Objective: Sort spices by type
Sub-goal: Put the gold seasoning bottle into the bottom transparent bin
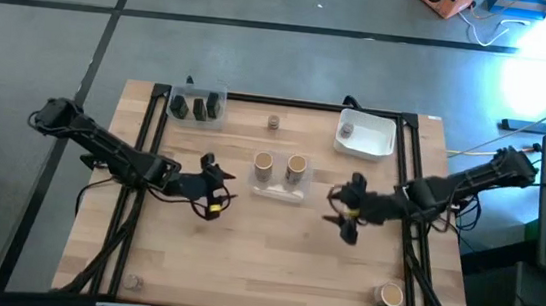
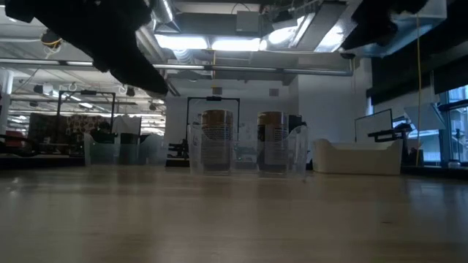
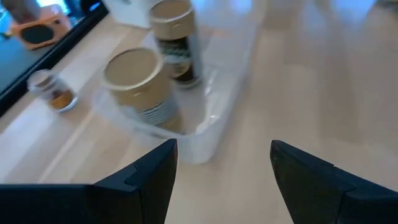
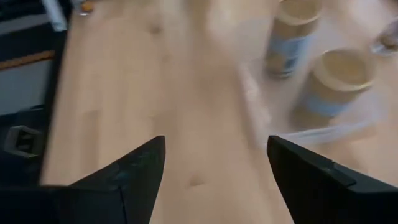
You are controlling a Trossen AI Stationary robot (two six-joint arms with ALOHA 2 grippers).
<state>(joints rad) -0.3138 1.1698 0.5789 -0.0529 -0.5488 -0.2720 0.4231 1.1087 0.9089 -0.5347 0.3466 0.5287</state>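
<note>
Two tan-lidded spice jars (image 1: 279, 166) stand in a clear plastic tub (image 1: 280, 189) mid-table. Only the left wrist view shows the tiny brown-filled glass jar's (image 3: 51, 91) contents. Left gripper (image 1: 210, 205) and right gripper (image 1: 344, 218) flank the tub, empty, fingers partly open.

You get one overhead view, one level table-height view facing the room, and two close wrist views; all share the centre clear tub (image 1: 280, 187) with two tan-lidded jars (image 2: 216, 139).

We see two tan-lidded jars (image 2: 216, 139) standing upright in a clear tub (image 2: 247, 157) mid-desk (image 2: 234, 219), white tub (image 2: 357, 156) to its right.
</note>
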